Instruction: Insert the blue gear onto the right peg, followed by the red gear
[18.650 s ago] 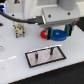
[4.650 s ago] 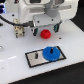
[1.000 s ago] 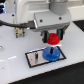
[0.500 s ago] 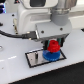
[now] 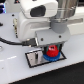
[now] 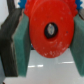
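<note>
now, left to right in the exterior view:
plate (image 5: 34, 58): grey, black-bordered, bare toward its left end.
my gripper (image 5: 50, 49): pinching the red gear (image 6: 49, 31) between teal pads (image 6: 23, 42).
red gear: chunky, bright, centre hole showing; directly above the blue gear (image 5: 51, 57).
how: lower it straight and level, hole over the hidden peg.

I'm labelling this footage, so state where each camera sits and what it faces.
Exterior view: off the arm, raised, looking down at the plate, blue gear and gripper; arm and wrist show.
Wrist view: on the wrist, looking along the fingers clamping the red gear.
Shared: the red gear and gripper.
</note>
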Available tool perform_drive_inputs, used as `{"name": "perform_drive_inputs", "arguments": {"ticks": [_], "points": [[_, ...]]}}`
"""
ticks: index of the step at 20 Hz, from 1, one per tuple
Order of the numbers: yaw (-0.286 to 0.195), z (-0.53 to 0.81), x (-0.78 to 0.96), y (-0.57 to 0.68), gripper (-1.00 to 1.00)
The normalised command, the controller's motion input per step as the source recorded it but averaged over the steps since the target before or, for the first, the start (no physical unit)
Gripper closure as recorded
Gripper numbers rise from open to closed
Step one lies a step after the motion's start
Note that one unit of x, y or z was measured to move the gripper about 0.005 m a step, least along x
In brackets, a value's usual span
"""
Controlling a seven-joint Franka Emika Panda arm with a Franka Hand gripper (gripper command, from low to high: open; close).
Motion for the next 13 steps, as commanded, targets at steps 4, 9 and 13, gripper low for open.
{"name": "perform_drive_inputs", "arguments": {"ticks": [4,9,13], "points": [[0.000,0.04,0.04,0.02,-1.00],[0.000,0.34,0.01,0.09,-1.00],[0.000,0.64,0.00,0.06,-1.00]]}}
